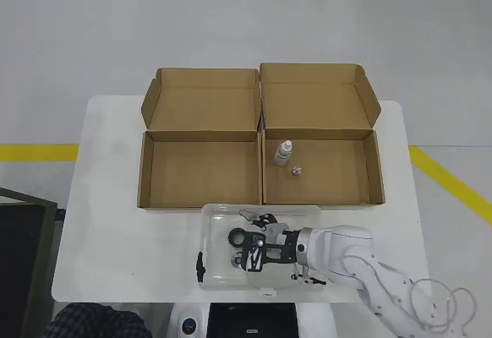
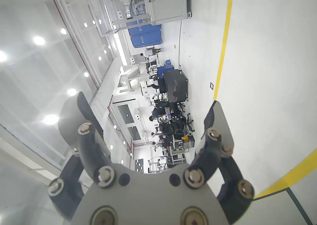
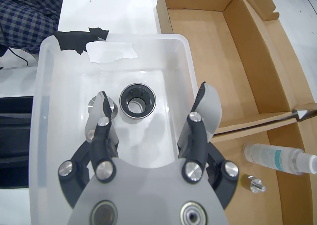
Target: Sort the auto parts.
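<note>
We see the right gripper [image 3: 153, 91], fingers apart, over the clear bin [image 1: 216, 211] at lower centre of the top view. The black bearing sleeve [image 3: 149, 100] stands in the bin, untouched. The left gripper [image 2: 147, 99] is also spread. The bottle [image 1: 284, 153] lies in the cardboard box [image 1: 347, 190] right of centre.

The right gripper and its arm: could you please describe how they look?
The right gripper has a grey round plate, black links with silver bolts, and two pale grey curved fingers lined with black ribbed pads. Its arm is white, with thin white cables looping alongside.
</note>
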`<state>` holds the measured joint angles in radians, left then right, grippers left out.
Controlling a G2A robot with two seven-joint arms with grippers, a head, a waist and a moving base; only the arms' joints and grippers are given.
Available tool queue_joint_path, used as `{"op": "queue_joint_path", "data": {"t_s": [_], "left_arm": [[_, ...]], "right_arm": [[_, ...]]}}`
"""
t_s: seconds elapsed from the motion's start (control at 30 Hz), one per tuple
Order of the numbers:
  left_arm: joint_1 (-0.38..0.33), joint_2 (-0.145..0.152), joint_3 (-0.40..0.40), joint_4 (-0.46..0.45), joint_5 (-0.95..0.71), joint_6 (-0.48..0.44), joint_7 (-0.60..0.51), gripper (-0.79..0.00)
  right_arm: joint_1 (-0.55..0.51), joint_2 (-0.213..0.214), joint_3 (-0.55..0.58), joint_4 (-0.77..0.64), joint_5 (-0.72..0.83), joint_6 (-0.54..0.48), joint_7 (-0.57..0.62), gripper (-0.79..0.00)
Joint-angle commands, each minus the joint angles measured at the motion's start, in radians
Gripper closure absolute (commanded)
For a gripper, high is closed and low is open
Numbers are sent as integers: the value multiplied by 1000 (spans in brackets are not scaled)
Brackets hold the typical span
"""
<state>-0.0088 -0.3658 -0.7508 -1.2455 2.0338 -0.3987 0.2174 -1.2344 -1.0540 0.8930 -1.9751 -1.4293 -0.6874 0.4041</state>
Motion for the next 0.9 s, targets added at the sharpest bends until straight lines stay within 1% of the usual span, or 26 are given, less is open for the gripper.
{"op": "queue_joint_path", "data": {"t_s": [0.0,0.47,0.53,0.7,0.77,0.87], "left_arm": [[0,0,0,0,0,0,0,-785],[0,0,0,0,0,0,0,-785],[0,0,0,0,0,0,0,-785],[0,0,0,0,0,0,0,-785],[0,0,0,0,0,0,0,-785],[0,0,0,0,0,0,0,-785]], "right_arm": [[8,-4,-13,15,-5,2,-2,-585],[62,-29,-77,124,-16,12,-27,-560],[74,-32,-88,142,-23,3,-34,-576],[98,-43,-107,191,-28,5,-65,-539],[107,-47,-111,204,-25,5,-72,-511],[116,-51,-115,210,-18,3,-75,-511]]}}
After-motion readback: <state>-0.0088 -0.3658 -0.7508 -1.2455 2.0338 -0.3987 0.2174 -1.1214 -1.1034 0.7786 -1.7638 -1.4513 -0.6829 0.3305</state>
